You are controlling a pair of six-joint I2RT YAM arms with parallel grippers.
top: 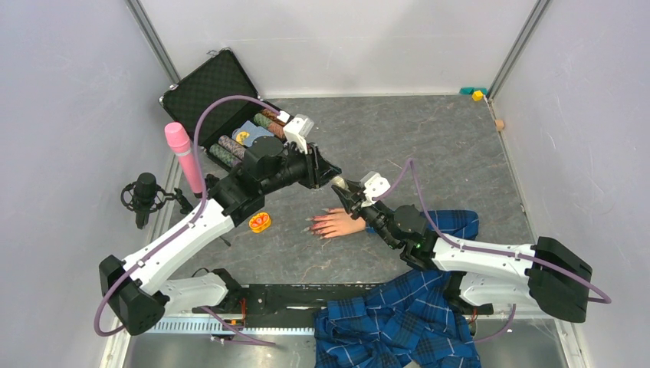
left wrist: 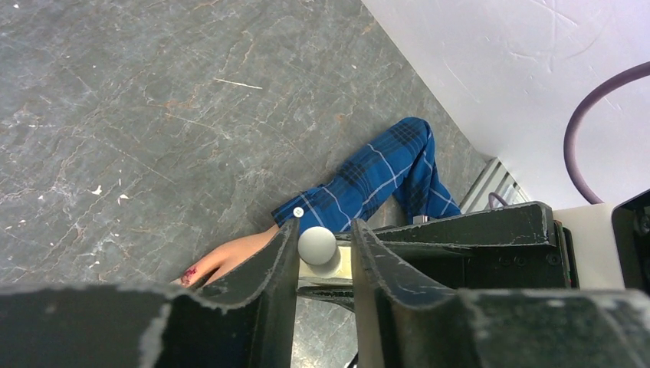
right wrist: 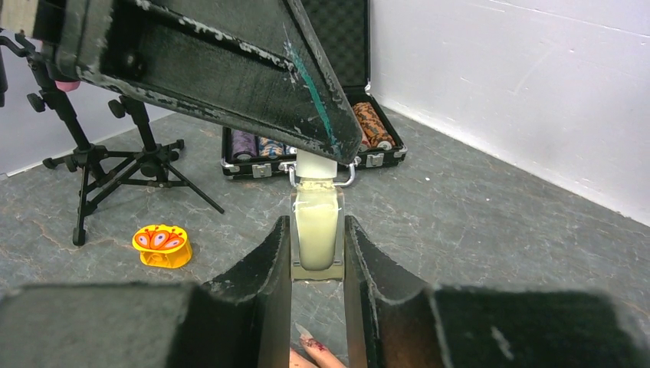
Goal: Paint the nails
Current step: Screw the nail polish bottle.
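Observation:
A flesh-coloured mannequin hand lies flat on the grey table, its blue plaid sleeve running to the right. Its nails point left; one reddish-stained nail shows in the left wrist view and another nail in the right wrist view. Above the hand, my right gripper is shut on a small clear bottle of pale liquid. The left gripper straddles the bottle's white cap: the cap touches one finger, and a gap remains at the other.
An open black case of poker chips stands at the back left. A pink cylinder and a microphone on a tripod stand at the left edge. A yellow-orange trinket sits left of the hand. Plaid cloth drapes the front edge.

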